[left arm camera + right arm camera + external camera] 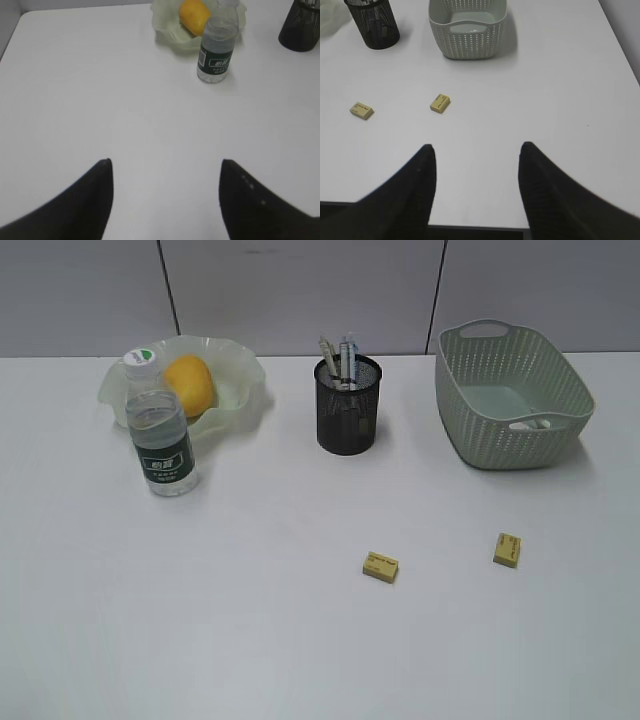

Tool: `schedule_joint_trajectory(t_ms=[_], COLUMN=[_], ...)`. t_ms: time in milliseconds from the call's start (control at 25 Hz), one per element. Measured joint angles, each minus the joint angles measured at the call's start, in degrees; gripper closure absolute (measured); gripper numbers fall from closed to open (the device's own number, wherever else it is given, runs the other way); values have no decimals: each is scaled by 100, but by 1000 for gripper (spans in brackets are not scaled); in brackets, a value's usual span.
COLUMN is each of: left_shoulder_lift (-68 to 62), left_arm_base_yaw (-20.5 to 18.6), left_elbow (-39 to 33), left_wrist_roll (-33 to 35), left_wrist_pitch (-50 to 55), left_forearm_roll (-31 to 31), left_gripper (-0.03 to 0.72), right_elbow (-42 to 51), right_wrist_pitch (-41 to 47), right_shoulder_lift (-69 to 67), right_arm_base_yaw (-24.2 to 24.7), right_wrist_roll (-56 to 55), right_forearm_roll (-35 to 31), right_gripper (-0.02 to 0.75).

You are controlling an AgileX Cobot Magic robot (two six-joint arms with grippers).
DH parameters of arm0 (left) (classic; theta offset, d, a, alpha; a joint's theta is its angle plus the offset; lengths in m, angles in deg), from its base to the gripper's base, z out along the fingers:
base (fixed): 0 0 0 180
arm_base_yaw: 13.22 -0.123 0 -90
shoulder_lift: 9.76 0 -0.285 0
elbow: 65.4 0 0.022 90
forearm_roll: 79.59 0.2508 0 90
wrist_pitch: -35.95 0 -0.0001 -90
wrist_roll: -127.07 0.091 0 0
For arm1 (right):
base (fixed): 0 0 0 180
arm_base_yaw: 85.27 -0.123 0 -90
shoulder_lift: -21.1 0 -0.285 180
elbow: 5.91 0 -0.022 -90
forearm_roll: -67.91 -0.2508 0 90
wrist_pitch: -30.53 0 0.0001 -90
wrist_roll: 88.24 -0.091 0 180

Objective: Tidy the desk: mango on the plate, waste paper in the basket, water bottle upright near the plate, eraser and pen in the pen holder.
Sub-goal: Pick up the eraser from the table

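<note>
Two small yellow erasers lie nearest the camera on the white table (pixel 250 640): the left eraser (pixel 380 566) and the right eraser (pixel 507 550), well apart, each with dark print too small to read. One black mesh pen holder (pixel 348 406) stands behind them with several pens (pixel 338 360) upright inside; their exact number cannot be told. One pale green woven-look basket (pixel 560 390) sits at the right, a white scrap (pixel 535 423) showing low against its near wall. One clear water bottle (pixel 160 430) stands upright just in front of the ruffled green plate (pixel 240 375), its white cap bearing a green mark and its dark green label white lettering that cannot be read. One smooth yellow-orange mango (pixel 190 385) rests in the plate. Both claws are released and empty: the left gripper (pixel 165 170) over bare table, the right gripper (pixel 476 152) near the table's front edge.
</note>
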Motion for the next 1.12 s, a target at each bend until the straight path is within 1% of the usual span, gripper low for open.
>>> schedule_joint_trajectory(t_ms=[240, 760, 880, 1000, 1120], left_shoulder_lift=[736, 786, 786, 786, 786], left_arm_base_yaw=[0, -13, -252, -649, -758], left_elbow=[-143, -153, -153, -153, -153], left_wrist_roll=[87, 102, 102, 102, 102], left_wrist_pitch=[157, 176, 176, 176, 176], left_forearm_roll=[0, 17, -18, 17, 2], left_gripper=[180, 180, 180, 180, 180], right_elbow=[2, 2, 2, 2, 2], right_wrist_pitch=[0, 0, 0, 0, 0], right_shoulder_lift=[0, 0, 0, 0, 0], right_arm_base_yaw=[0, 0, 0, 0, 0], right_wrist_roll=[0, 0, 0, 0, 0], right_forearm_roll=[0, -5, -5, -5, -5], right_gripper=[314, 314, 314, 314, 314])
